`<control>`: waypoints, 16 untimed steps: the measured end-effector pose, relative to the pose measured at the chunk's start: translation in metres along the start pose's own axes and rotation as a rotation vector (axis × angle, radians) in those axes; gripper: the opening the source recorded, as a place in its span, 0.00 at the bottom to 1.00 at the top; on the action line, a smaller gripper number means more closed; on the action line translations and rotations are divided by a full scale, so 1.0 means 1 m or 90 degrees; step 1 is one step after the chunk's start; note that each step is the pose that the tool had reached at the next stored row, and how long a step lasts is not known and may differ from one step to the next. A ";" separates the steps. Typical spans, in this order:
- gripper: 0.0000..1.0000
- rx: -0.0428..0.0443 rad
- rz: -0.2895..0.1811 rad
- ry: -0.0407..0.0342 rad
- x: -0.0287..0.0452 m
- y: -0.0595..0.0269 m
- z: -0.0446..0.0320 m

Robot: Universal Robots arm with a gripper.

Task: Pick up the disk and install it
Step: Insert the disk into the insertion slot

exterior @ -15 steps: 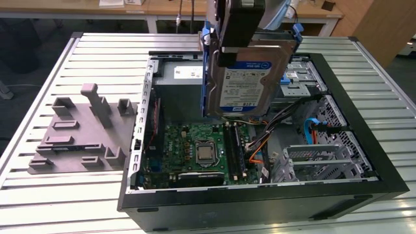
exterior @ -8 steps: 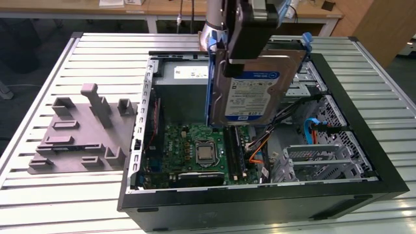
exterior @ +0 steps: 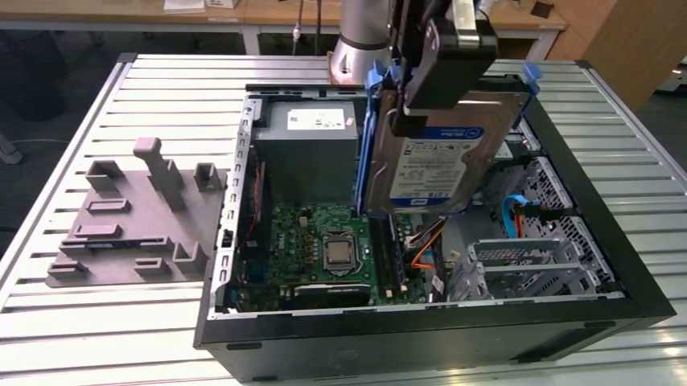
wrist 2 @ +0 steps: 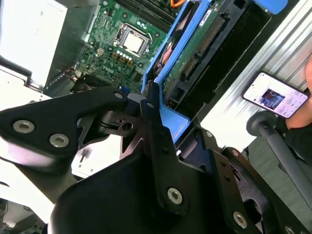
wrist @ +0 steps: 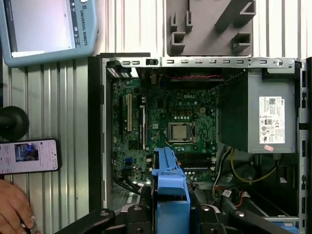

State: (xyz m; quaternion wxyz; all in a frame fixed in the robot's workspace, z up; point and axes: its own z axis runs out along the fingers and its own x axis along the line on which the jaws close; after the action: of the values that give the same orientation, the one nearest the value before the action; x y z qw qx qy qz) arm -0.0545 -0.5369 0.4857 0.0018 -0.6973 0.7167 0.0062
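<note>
The black two-finger gripper (exterior: pixel 413 121) is clamped on the disk (exterior: pixel 440 161), a flat rectangular silver hard drive with a white-and-blue label and blue plastic side rails. In the exterior view the disk hangs from the gripper almost on edge, label facing the camera, above the opening of a black metal computer case (exterior: pixel 429 338) that lies on its side with its panel off. In both wrist views the black fingers (wrist: pixel 141 217) press against the blue rail from either side.

Directly below the gripper, inside the case, lies a green motherboard (exterior: pixel 322 249) with a square silver processor socket (wrist: pixel 178 131). Whether the disk's lower edge touches anything in the case cannot be told. Just beside the held disk, toward the exterior view's left, stands a grey metal power supply box with a white sticker (exterior: pixel 306 145).

The case rests on a ribbed aluminium surface (exterior: pixel 108 322). Well apart from the gripper, outside the case on the exterior view's left, lies a grey moulded plastic fixture (exterior: pixel 129 217) with upright posts. In the first wrist view a lit phone (wrist: pixel 29 156) lies on the surface beside the case, a person's hand (wrist: pixel 12 209) near it, and a light-blue teach pendant (wrist: pixel 44 29) lies further along.
</note>
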 end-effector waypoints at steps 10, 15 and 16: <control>0.36 0.0002 0.000 0.0000 0.0183 -0.0121 0.0050; 0.36 0.0003 0.000 0.0002 0.0224 -0.0223 0.0073; 0.36 0.0004 0.000 0.0001 0.0245 -0.0231 0.0080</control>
State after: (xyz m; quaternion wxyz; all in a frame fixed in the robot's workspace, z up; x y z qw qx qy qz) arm -0.0321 -0.5619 0.4773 0.0020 -0.6973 0.7167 0.0059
